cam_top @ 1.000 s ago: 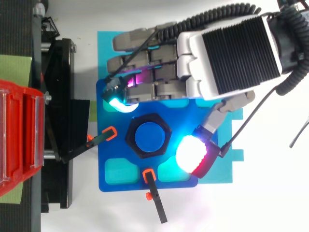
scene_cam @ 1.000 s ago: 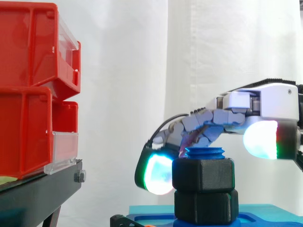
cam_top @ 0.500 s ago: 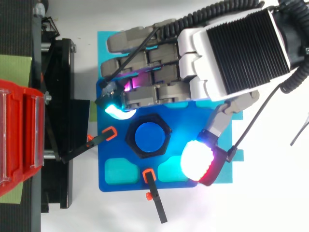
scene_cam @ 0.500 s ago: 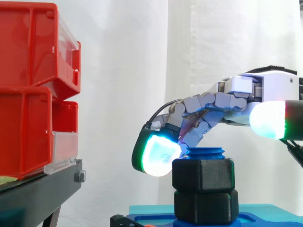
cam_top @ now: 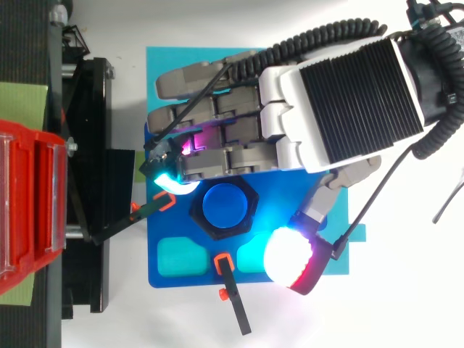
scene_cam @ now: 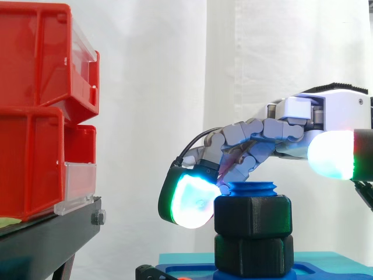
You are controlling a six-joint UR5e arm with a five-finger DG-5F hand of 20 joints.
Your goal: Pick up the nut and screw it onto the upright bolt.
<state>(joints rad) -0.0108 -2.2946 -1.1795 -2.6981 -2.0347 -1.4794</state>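
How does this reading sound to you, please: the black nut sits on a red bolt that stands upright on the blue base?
Not quite: the bolt is blue, not red, as the top view shows. The rest holds: the black nut sits on it, and it stands upright on the blue base.

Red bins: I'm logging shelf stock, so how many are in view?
2, stacked at the side view's left on the black stand: the upper bin sits on the lower bin. More may lie beyond the picture's edge.
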